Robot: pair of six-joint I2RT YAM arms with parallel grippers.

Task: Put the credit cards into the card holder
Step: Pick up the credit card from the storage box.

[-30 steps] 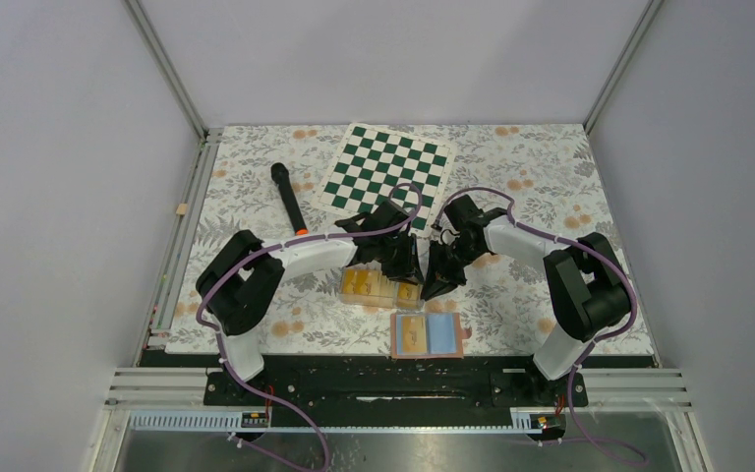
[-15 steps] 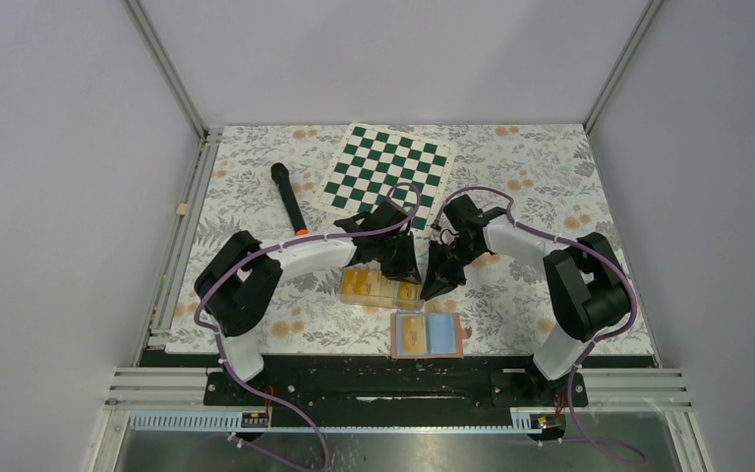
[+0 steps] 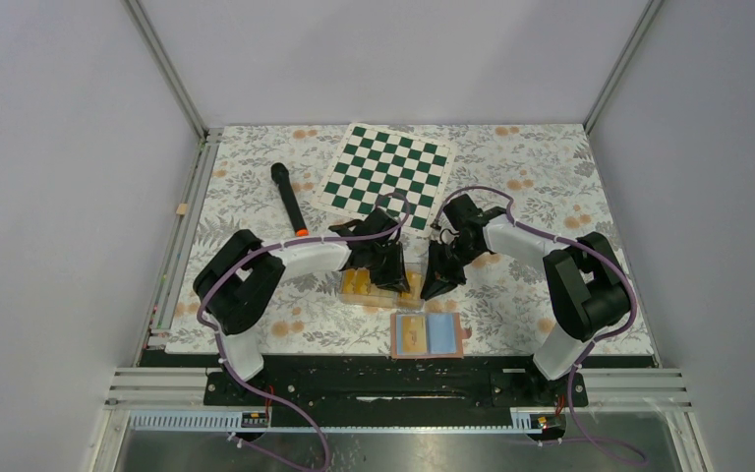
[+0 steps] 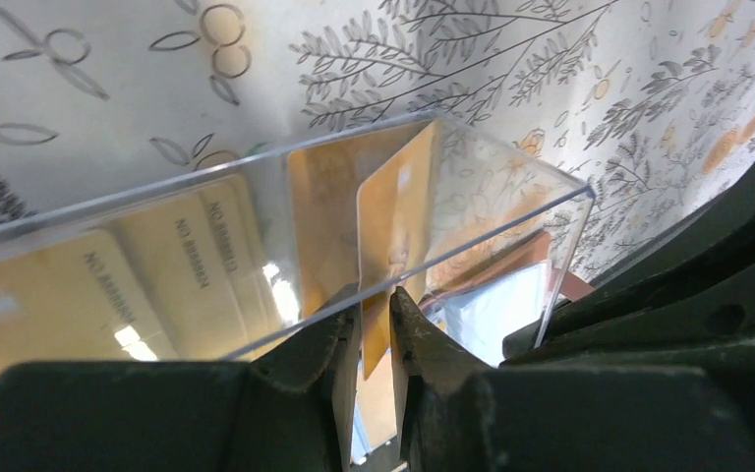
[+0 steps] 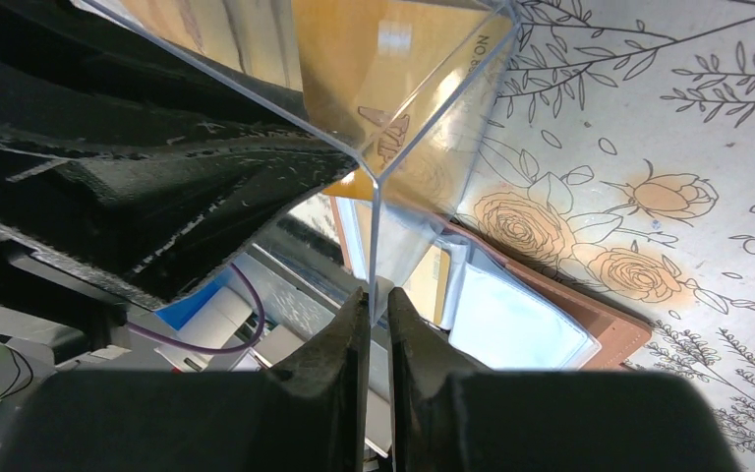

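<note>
I'm at the picking step. My left jaws are slightly open around one credit card (image 4: 395,226), which stands on edge in the clear box (image 4: 496,221) at mid-frame. My right jaws grasp that box's corner wall, steadying it. Next, I judge, comes a pinch and a straight lift clear of the wall, then a carry to the card holder (image 3: 442,336), which lies open at lower centre on the counter (image 3: 551,177). The card is thin, glossy and yellow-orange.

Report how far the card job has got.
Done: one card lies in the open card holder. Under way: the left end effector is about to pinch an upright yellow card in the clear box, whose wall the right end effector grips. Left: more cards in the box.
</note>
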